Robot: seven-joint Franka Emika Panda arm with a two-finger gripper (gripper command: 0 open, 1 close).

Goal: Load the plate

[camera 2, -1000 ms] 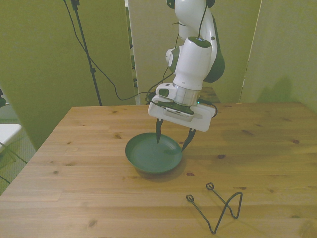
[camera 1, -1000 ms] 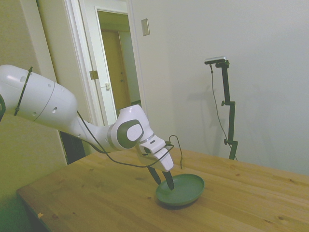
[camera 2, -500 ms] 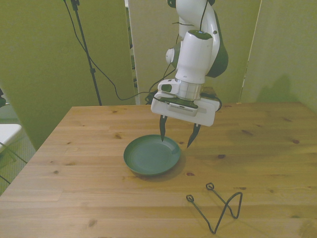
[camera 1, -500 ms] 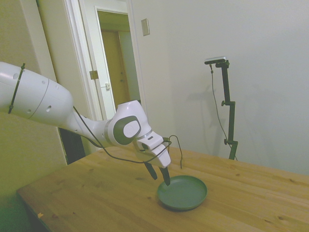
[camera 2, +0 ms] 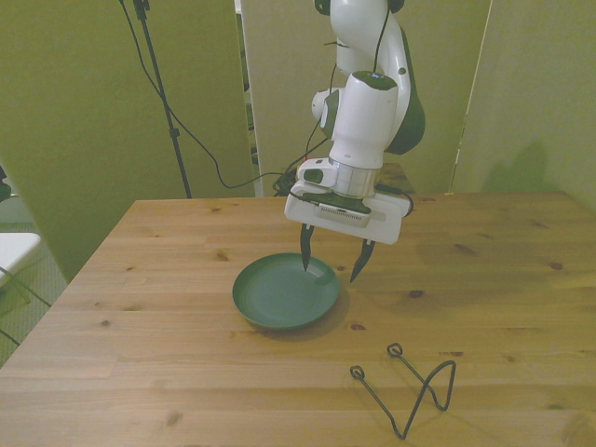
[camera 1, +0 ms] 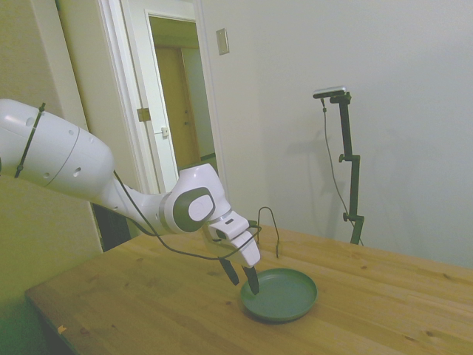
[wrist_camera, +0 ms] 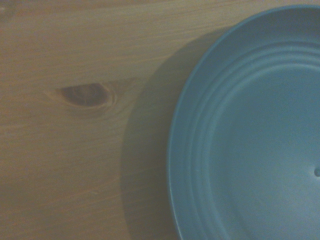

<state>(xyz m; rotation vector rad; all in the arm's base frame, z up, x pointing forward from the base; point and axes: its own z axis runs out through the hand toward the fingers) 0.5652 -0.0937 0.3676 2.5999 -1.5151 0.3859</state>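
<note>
The plate (camera 2: pixel 286 292) lies flat on the wooden table (camera 2: pixel 186 372), well apart from the wire rack (camera 2: pixel 410 391), which stands nearer the table's front edge. The gripper (camera 2: pixel 332 265) hovers over the plate's right rim with jaws spread open and empty: one fingertip over the dish, the other outside the rim. In the wrist view the plate (wrist_camera: pixel 250 130) shows concentric ridges beside a knot in the table (wrist_camera: pixel 85 95). Judgement: the step in hand is grasping the rim. The fingers should straddle the rim squarely, descend until the outer tip nearly meets the table, then close firmly; a shallow bite risks slipping.
</note>
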